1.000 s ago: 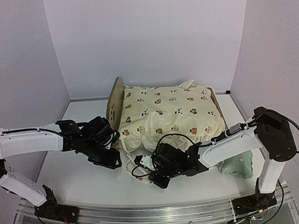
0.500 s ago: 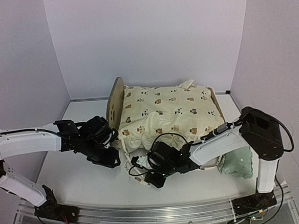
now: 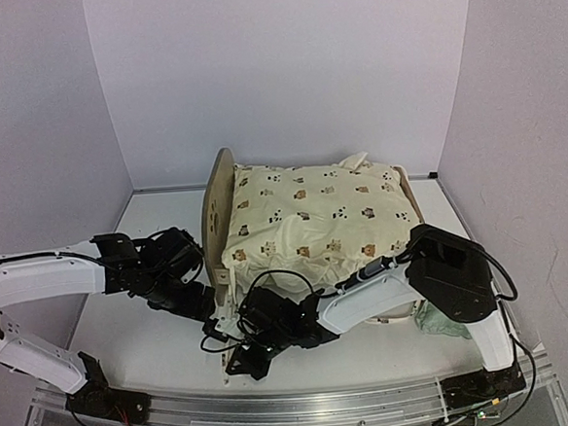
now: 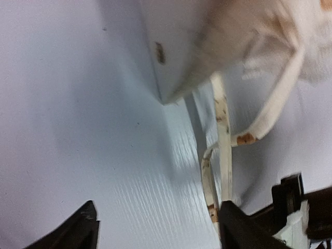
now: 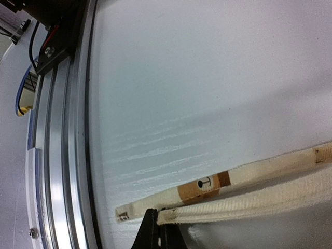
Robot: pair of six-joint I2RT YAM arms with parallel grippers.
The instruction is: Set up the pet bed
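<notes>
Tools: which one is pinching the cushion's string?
The right tool: it is shut on a cream tie lying on the table. The left tool has its fingers wide apart, gripping nothing.

You've got soft overhead light, faint shadows on the tabletop (image 3: 147, 349). Left wrist motion-blurred, cushion (image 4: 259, 31) smeared. Right wrist sharp along the tie (image 5: 244, 203), edges bowed.

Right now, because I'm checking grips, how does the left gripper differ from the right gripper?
The left gripper has its fingers wide apart with nothing between them; the right gripper is shut, pinching a cream cushion tie. The left gripper sits close to the headboard end of the pet bed; the right gripper is nearer the front edge of the table. Both are low over the white table.
</notes>
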